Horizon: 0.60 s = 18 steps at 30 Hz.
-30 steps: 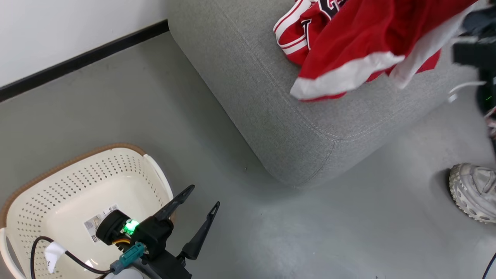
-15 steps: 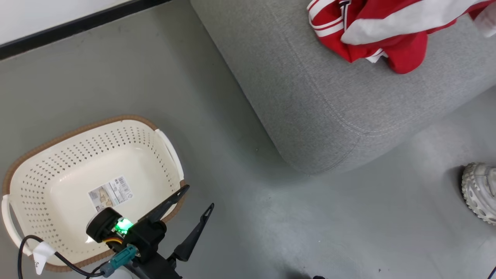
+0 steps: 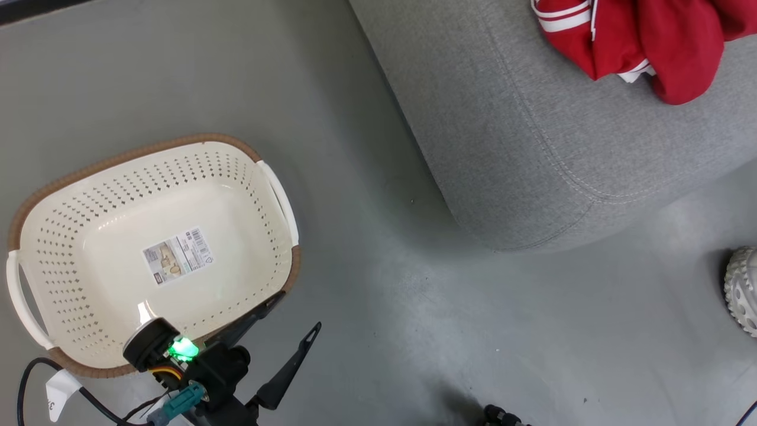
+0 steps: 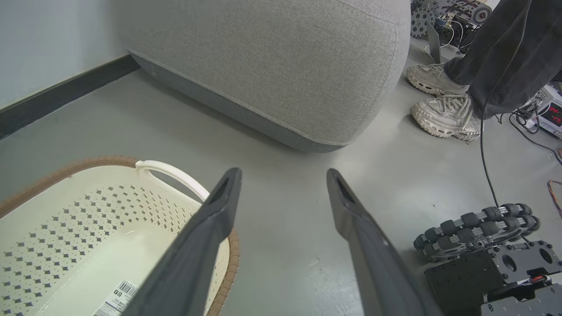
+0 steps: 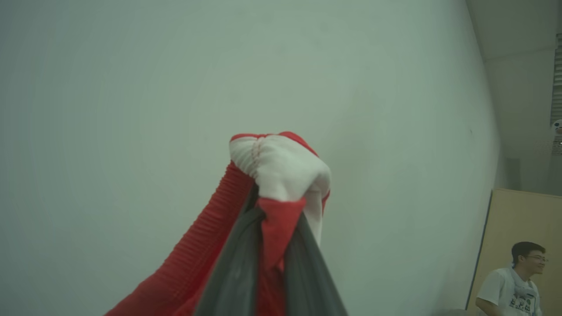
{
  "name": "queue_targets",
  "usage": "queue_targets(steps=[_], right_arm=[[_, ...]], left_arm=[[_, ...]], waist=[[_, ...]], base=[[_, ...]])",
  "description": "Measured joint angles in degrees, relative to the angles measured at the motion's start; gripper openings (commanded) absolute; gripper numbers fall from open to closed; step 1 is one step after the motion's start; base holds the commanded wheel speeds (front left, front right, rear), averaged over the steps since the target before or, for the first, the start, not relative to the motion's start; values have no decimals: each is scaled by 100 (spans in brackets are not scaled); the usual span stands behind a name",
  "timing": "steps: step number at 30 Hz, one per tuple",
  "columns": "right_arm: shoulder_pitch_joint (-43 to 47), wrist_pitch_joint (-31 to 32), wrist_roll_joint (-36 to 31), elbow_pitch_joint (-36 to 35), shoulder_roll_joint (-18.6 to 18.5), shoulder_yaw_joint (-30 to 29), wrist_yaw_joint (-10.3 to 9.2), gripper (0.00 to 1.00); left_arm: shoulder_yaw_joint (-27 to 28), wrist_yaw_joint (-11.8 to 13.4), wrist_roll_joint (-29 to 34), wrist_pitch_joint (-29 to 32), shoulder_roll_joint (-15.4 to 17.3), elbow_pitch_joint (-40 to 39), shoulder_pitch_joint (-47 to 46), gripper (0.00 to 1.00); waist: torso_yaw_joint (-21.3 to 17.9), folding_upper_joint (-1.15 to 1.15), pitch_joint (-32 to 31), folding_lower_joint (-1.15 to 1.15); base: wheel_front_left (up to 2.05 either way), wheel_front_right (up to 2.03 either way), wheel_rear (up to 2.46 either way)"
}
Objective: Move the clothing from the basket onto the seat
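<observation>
The left gripper (image 3: 295, 315) sits at the lower left of the head view, fingers spread wide, pointing up and right, with nothing between them. A green lamp (image 3: 182, 349) glows on its wrist. The right gripper (image 5: 276, 215) has its fingers pressed nearly together, clamping a bunched fold of clothing (image 5: 281, 169).

Basket (image 3: 71, 225) on floor (image 3: 366, 177), left of seat (image 3: 532, 148), apart from it. Label (image 3: 177, 255) in basket, on its bottom. Clothing (image 3: 644, 41) on seat, far right. Left gripper (image 3: 297, 312) at basket's near right rim. Shoe (image 3: 742, 290) on floor, right, nearer than seat's corner.
</observation>
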Motion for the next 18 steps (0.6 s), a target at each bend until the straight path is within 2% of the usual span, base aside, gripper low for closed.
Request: queue_targets(steps=[4,9,14,18], right_arm=[[14,169,-94,93,-31,-261,0,0],[324,477,-344,85,-4,-955,0,0],[803,790,-586,119,277,-1649,-1,0],[1055,888,-479,253,587,-1835,-7,0]], left_arm=[[-107,0,0,0,94,-36,13,100],[-110,0,-13,0,237,-121,15,100],[-57,0,-30,0,402,-182,15,100],[5,0,-78,0,550,-198,15,100]], waist=[[58,0,131,0],[102,0,299,0],[130,0,488,0],[145,0,657,0]], base=[[0,0,0],[0,0,0],[0,0,0],[0,0,0]])
